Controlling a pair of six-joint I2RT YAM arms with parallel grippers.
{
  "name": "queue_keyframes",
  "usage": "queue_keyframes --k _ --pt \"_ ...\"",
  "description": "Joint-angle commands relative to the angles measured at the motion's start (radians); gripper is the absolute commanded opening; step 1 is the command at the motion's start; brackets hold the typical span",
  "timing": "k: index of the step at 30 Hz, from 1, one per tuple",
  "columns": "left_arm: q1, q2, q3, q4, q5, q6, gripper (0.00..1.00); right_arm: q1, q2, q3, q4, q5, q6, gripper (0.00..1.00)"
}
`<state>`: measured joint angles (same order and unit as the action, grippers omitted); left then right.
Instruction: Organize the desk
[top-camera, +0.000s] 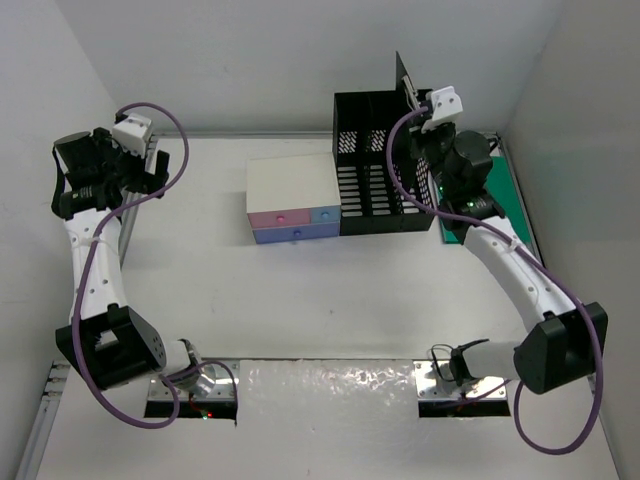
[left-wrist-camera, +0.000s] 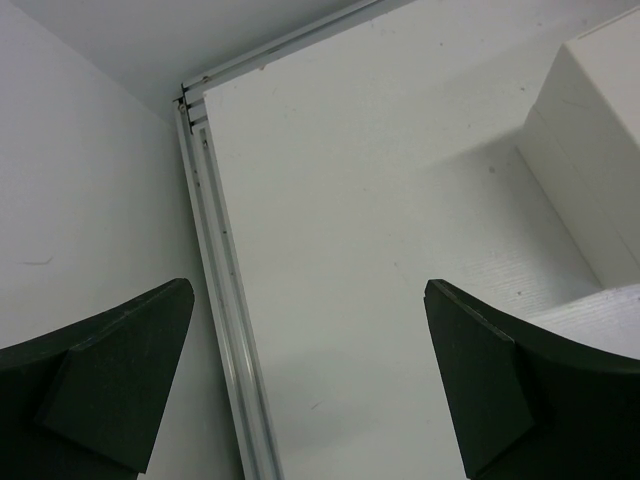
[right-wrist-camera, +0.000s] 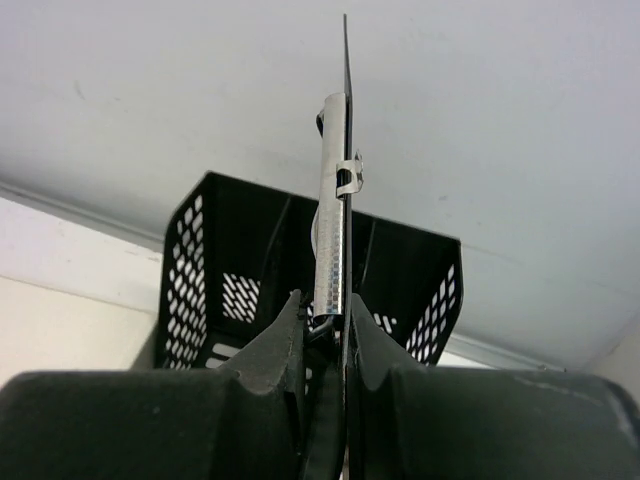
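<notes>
The white desk (top-camera: 300, 300) carries a black mesh file organizer (top-camera: 375, 170) at the back. My right gripper (top-camera: 428, 118) is shut on a thin black clipboard (top-camera: 403, 78) with a silver clip and holds it upright, edge-on, above the organizer's right side. In the right wrist view the gripper (right-wrist-camera: 328, 320) pinches the clipboard (right-wrist-camera: 335, 200) at its clip end, with the organizer (right-wrist-camera: 210, 260) behind and below. My left gripper (top-camera: 72, 172) is open and empty over the desk's far left corner; its wrist view shows the gripper (left-wrist-camera: 310, 380) above the bare desk (left-wrist-camera: 380, 200).
A small white-topped box with pink and blue drawers (top-camera: 293, 200) stands left of the organizer and also shows in the left wrist view (left-wrist-camera: 600, 150). A green mat (top-camera: 520, 205) lies at the far right. The grey rim (left-wrist-camera: 215, 250) and white walls bound the desk.
</notes>
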<state>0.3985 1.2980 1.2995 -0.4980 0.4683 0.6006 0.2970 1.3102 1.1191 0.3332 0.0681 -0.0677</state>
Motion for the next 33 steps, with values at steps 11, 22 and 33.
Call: queue_keyframes --k 11,22,33 --pt "-0.009 -0.002 0.015 0.018 0.007 0.005 1.00 -0.004 0.009 -0.200 0.377 0.053 0.181 0.00" --pt "-0.009 -0.002 -0.003 0.024 0.001 0.011 1.00 -0.004 0.126 -0.030 -0.021 0.029 0.131 0.80" --pt "-0.015 0.000 -0.002 0.018 0.047 0.002 1.00 -0.345 -0.038 0.182 -0.760 -0.242 0.347 0.99"
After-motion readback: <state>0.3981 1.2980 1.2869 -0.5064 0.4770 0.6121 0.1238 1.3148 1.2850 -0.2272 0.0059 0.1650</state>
